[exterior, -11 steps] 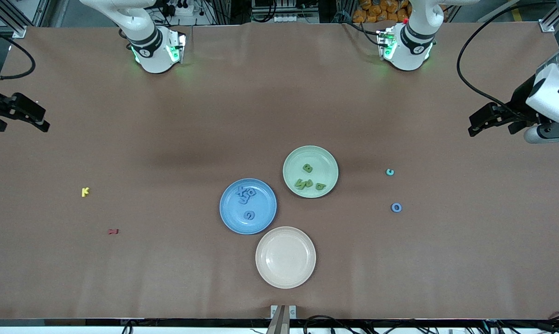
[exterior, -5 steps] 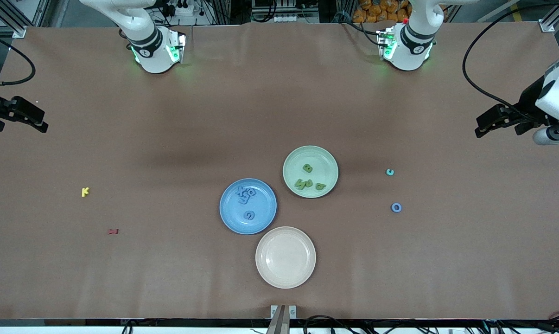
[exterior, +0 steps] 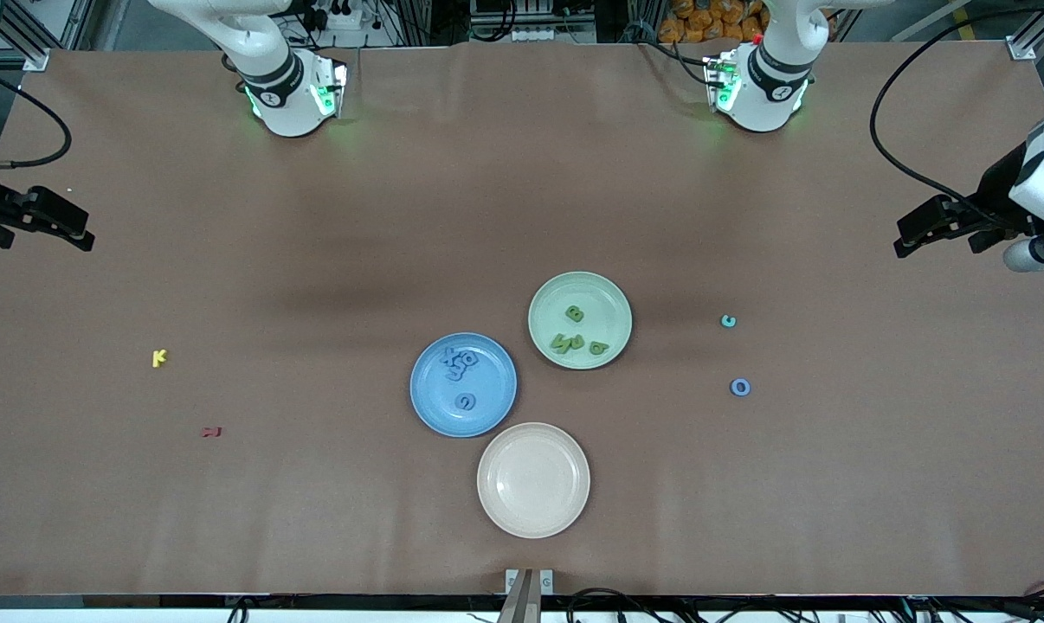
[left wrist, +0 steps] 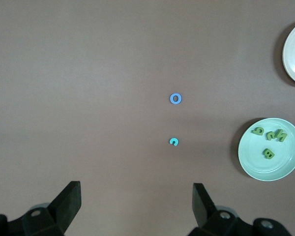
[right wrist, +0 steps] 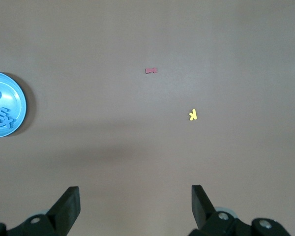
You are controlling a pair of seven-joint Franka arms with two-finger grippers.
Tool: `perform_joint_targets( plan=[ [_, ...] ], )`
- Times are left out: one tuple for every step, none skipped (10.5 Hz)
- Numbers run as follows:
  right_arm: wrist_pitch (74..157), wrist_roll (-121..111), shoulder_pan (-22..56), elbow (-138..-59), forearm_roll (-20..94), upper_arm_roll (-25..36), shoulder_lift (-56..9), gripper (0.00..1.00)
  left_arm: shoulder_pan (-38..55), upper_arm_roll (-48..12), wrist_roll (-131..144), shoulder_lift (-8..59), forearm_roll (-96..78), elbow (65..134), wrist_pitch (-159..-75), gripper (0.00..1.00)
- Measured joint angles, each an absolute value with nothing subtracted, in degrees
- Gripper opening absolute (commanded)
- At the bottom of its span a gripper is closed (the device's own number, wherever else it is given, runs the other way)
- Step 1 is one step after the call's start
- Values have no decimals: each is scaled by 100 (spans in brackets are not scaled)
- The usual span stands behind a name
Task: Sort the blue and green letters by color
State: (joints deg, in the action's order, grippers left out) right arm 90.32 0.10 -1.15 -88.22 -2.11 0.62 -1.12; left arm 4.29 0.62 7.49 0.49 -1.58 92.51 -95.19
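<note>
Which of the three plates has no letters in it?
The cream plate, nearest the front camera, holds nothing. The blue plate holds blue letters and the green plate holds green letters.

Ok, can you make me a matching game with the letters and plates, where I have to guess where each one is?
Things:
1. blue O
2. yellow K
3. green B
4. cream plate

Places:
A. on the green plate
B. nearest the front camera, nothing on it
C. on the bare table toward the left arm's end
D. on the bare table toward the right arm's end

Pairs: 1-C, 2-D, 3-A, 4-B
</note>
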Motion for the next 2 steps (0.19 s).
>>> perform_joint_targets(
  plan=[
    [9032,11,-115,-8822,-215,62,-127,100,429,61,744,49,-158,9236,-9526,100],
    [9032,12,-115,-8822,-218,63,-140,100,429,61,744,47,-158,9194,-9530,100]
  ],
)
